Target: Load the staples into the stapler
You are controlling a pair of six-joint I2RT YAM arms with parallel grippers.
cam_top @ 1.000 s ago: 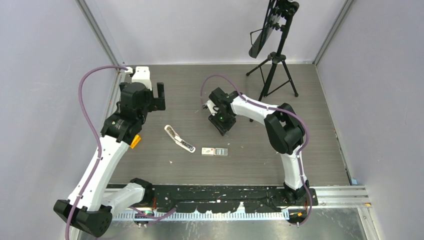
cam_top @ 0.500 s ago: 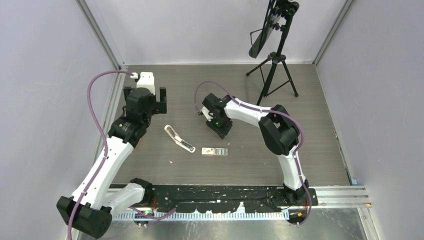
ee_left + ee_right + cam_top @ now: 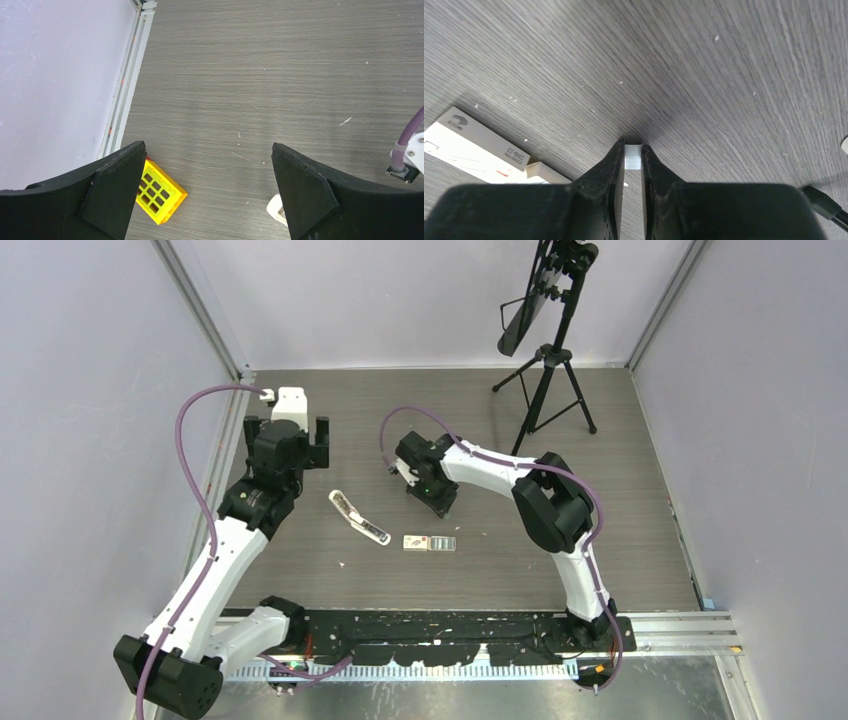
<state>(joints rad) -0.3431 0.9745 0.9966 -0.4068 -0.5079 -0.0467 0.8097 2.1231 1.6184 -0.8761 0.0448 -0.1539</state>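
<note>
Left gripper (image 3: 207, 200): wide open, holding nothing and touching nothing. In the left wrist view bare table (image 3: 640, 490) lies between its two black fingers (image 3: 115, 190).
Left gripper position: upper left of the top view (image 3: 288, 430), above the table, well apart from the stapler.
Right gripper (image 3: 633, 150): narrow, closed on a thin silvery staple strip (image 3: 633, 157). The strip fills the slim gap between the two black fingers (image 3: 616, 162).
Right gripper position: centre of the top view (image 3: 441, 502), angled down, fingertips at the table surface. Whether the strip is lifted off the table cannot be told.
Stapler (image 3: 358, 517): long, slim and white, lying opened out on the table left of centre in the top view, between the two grippers. Neither gripper touches it.
Staple box (image 3: 430, 542): small, flat and white with a red mark. It lies just right of the stapler's near end and just below the right gripper in the top view. It shows at lower left of the right wrist view (image 3: 474, 150), apart from the fingers.
Yellow grid block (image 3: 159, 195): on the table beside the left finger, lower left of the left wrist view.
Tripod (image 3: 545, 370): black, at the upper right of the table.
</note>
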